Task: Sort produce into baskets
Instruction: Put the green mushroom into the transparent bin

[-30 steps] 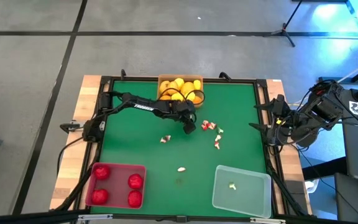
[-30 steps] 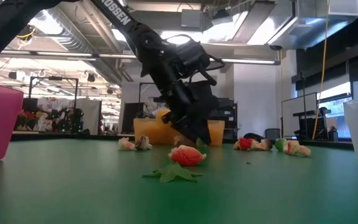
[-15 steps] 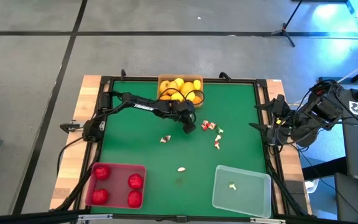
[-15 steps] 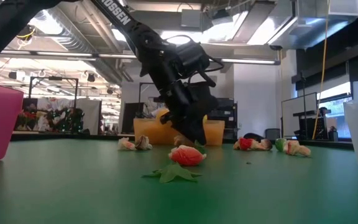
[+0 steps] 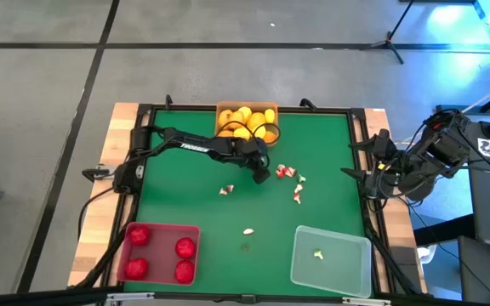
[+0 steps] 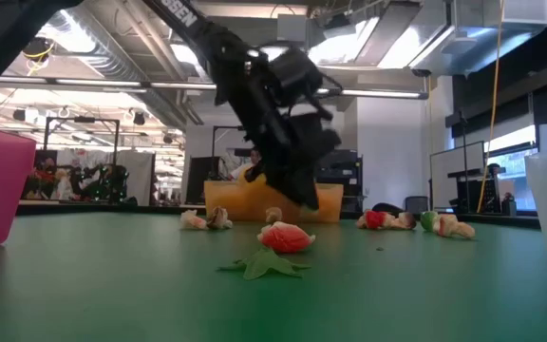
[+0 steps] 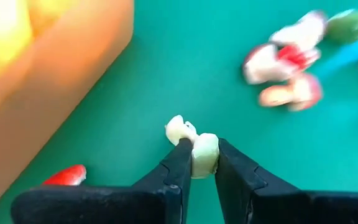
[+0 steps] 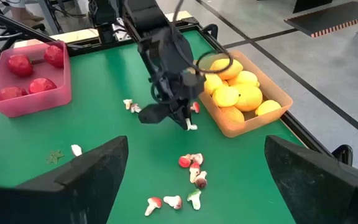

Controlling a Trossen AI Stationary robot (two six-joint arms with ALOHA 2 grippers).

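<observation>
My left gripper [image 5: 262,174] hangs just above the green table [image 5: 185,204], near the orange basket [image 5: 247,119] of yellow fruits, shut on a small whitish bit [image 7: 194,152]. More whitish-and-red bits lie loose on the table [image 5: 289,172], [image 5: 226,189], [image 5: 248,230]. The red basket [image 5: 158,252] holds several red fruits. One bit lies in the clear basket [image 5: 331,259]. My right gripper [image 5: 368,170] waits raised over the table's right edge, open. My left gripper pinches the whitish bit between its two fingertips [image 7: 180,155]; a knob of the bit [image 7: 178,129] sticks out beyond them. The fingers slant down from the table's left side. The bit [image 8: 191,127] hangs a little clear of the table.
A red bit [image 7: 67,176] lies by the orange basket's wall [image 7: 55,93]. A red-and-white piece [image 6: 286,236] and a green leaf [image 6: 259,266] lie toward the near edge from the gripper. There is open green table between the red and clear baskets.
My left gripper has risen off the table, where its tips stood behind the red-and-white piece, and has rolled a little. The loose pieces on the table have stayed put.
</observation>
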